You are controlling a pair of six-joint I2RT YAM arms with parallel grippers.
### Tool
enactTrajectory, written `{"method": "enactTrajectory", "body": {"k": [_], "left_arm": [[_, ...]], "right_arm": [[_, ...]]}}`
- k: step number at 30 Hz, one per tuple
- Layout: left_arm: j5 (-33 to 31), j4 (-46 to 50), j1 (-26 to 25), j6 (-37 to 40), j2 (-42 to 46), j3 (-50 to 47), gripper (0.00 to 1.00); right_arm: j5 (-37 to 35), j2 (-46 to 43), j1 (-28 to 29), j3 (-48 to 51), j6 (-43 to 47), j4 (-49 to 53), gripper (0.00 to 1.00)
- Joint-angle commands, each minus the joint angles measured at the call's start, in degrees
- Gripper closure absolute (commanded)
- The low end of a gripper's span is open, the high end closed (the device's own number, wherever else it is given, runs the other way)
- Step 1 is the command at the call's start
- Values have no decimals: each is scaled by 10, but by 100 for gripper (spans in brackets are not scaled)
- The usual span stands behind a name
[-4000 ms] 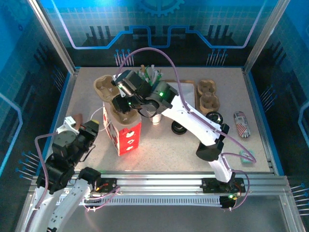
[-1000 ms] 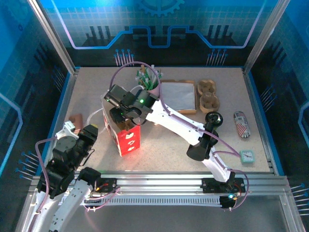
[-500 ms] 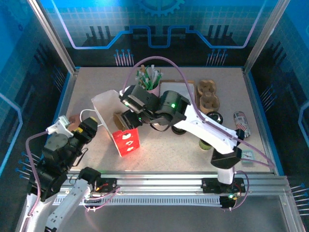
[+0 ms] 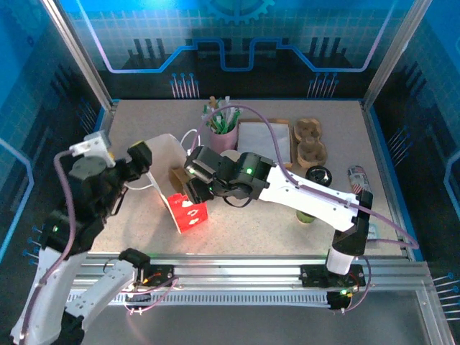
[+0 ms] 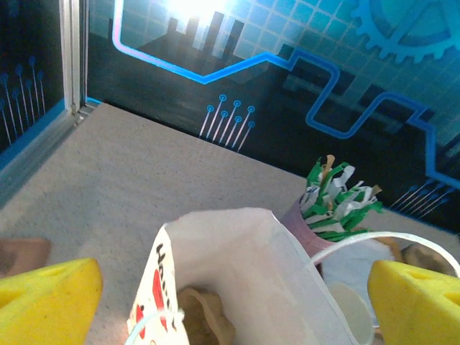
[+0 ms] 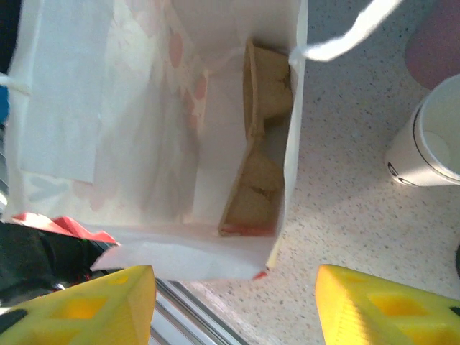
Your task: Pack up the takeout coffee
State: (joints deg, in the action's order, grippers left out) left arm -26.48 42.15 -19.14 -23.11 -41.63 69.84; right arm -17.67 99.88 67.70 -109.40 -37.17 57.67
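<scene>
Currently the takeout coffee [image 6: 435, 140] stands upright on the table [image 4: 251, 223], outside the paper bag [image 6: 144, 108]. It sits just right of the bag and near the pink cup [image 5: 313, 226] of green-and-white sticks [image 5: 338, 201]. Inside the open bag a brown cardboard cup carrier [image 6: 262, 144] lies against the right wall. Above the bag's mouth the right gripper [image 6: 237, 309] hangs with its claw spread, pinching nothing. At the bag's left side the left gripper [image 5: 230, 305] has its claw spread wide too, empty.
</scene>
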Motion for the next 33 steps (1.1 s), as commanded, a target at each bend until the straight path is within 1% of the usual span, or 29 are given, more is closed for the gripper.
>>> {"method": "enactTrajectory", "body": {"k": [1, 4, 6, 9, 11, 13, 14, 16, 19, 21, 24, 26, 28, 31, 33], "left_arm": [[-27, -42, -2, 97, -58, 34, 5], [-41, -50, 1, 151, -115, 64, 8], [-32, -46, 2, 181, -153, 80, 10], [-22, -8, 3, 196, -208, 110, 10], [-49, 4, 4, 203, -227, 116, 15], [-63, 0, 12, 215, -229, 106, 24], [-62, -3, 17, 219, -227, 101, 25], [-73, -2, 26, 224, -231, 92, 25], [-89, -12, 27, 239, -222, 75, 29], [-87, -34, 31, 255, -212, 52, 29], [-66, -60, 31, 278, -213, 19, 27], [-60, -72, 31, 296, -221, 3, 32], [-56, -78, 32, 310, -229, -4, 42], [-51, -82, 36, 316, -237, -3, 45], [-53, -86, 40, 317, -243, -2, 44]], "right_arm": [[-3, -23, -8, 23, -27, -44, 39], [2, -35, -17, 41, -27, -56, 40], [16, -44, -24, 54, -23, -67, 40], [34, -58, -33, 60, -5, -72, 40], [31, -71, -33, 60, 15, -67, 38], [24, -89, -36, 70, 33, -65, 37], [25, -97, -38, 77, 39, -66, 36], [39, -116, -45, 94, 50, -68, 35], [50, -142, -49, 125, 64, -79, 33], [54, -155, -52, 141, 70, -83, 33], [65, -168, -56, 160, 78, -90, 32], [71, -173, -59, 167, 82, -93, 31], [77, -178, -61, 172, 87, -93, 31], [84, -183, -64, 180, 92, -97, 31], [91, -184, -65, 185, 93, -102, 30]]}}
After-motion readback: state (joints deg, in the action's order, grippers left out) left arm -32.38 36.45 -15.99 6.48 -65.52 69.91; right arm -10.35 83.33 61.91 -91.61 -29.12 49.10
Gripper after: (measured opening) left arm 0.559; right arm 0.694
